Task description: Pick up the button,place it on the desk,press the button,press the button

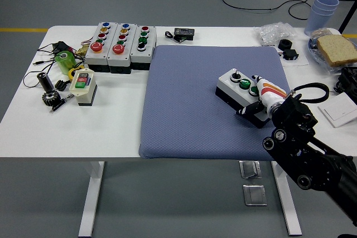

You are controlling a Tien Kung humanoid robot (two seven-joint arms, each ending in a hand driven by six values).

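A white-topped, black-based button box with a black knob and green buttons is over the blue-grey mat, right of its middle. My right hand, white with orange marks, sits on the box's right end. Its fingers lie over the top and the black thumb presses against the near side, so it looks closed on the box. The box is held just above the mat. My right arm comes in from the lower right. My left hand is out of view.
Three larger button boxes stand at the back left. A small cream switch box, a green roll, a gear and cables lie at the left. Blue cups, bread and a white plate switch are at the right.
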